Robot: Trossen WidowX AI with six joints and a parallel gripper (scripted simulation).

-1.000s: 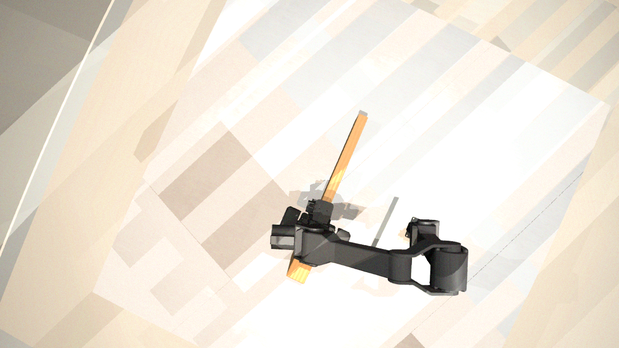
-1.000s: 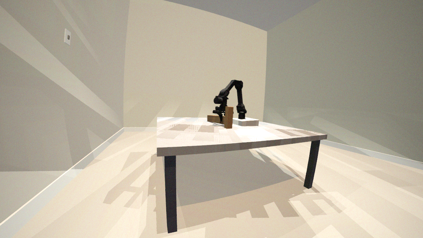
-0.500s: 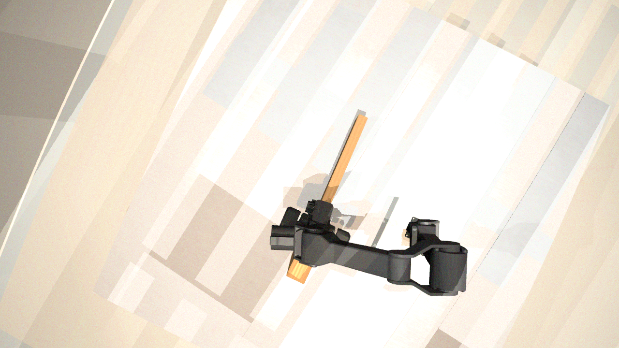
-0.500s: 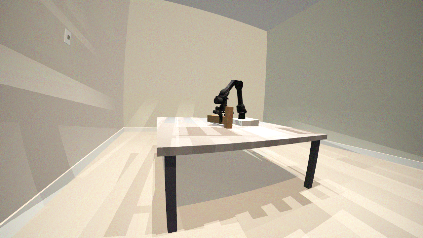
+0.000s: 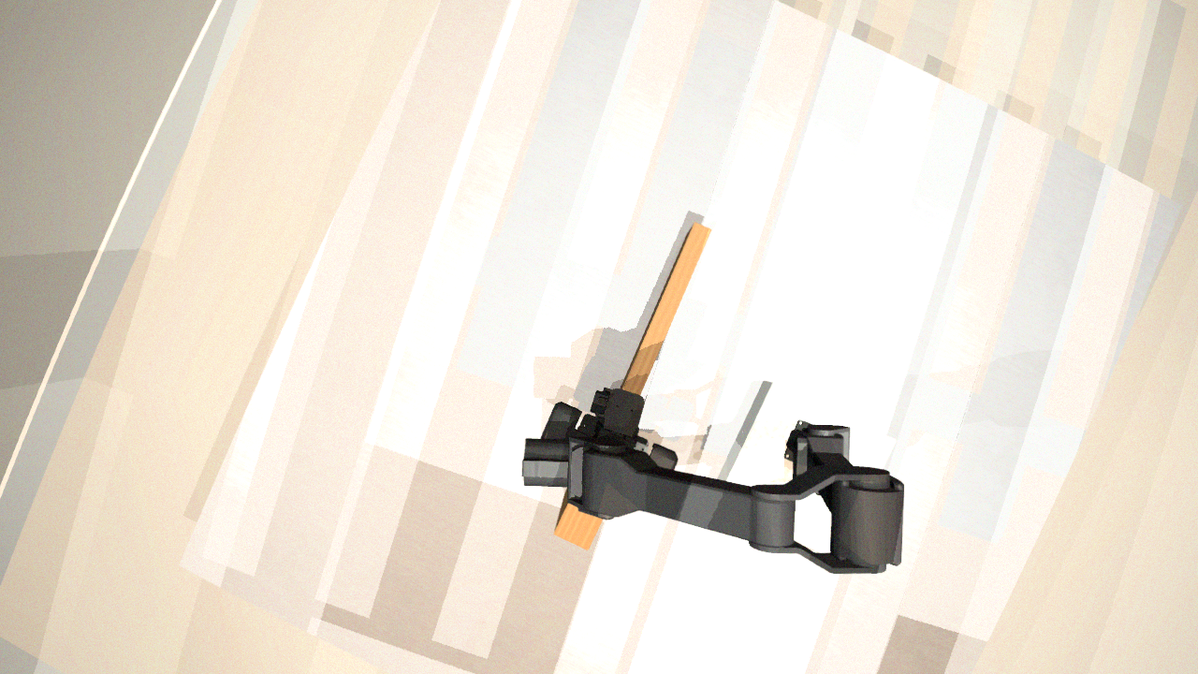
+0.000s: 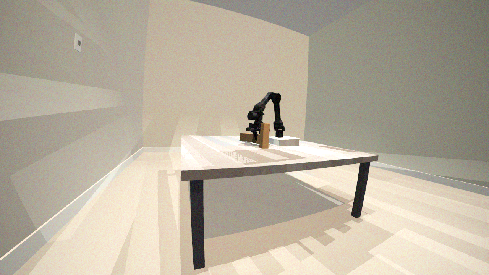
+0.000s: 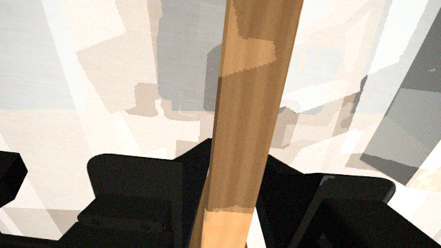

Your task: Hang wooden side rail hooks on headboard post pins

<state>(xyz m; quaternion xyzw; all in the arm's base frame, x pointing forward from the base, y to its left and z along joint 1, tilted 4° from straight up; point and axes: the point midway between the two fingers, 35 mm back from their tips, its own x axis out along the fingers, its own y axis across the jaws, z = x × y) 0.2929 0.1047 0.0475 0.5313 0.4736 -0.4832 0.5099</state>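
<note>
While the post stands upright, tool is clamped partway open on the rail; 2 hooks hidden.

1. Nothing to read from the top view, folks: not a word, number or sign showing!
2. Over to the exterior view, and again no readable text, label or brand anywhere!
3. Now the close-up from the wrist, and it's the same score: no lettering, no figures, no signs legible!
</note>
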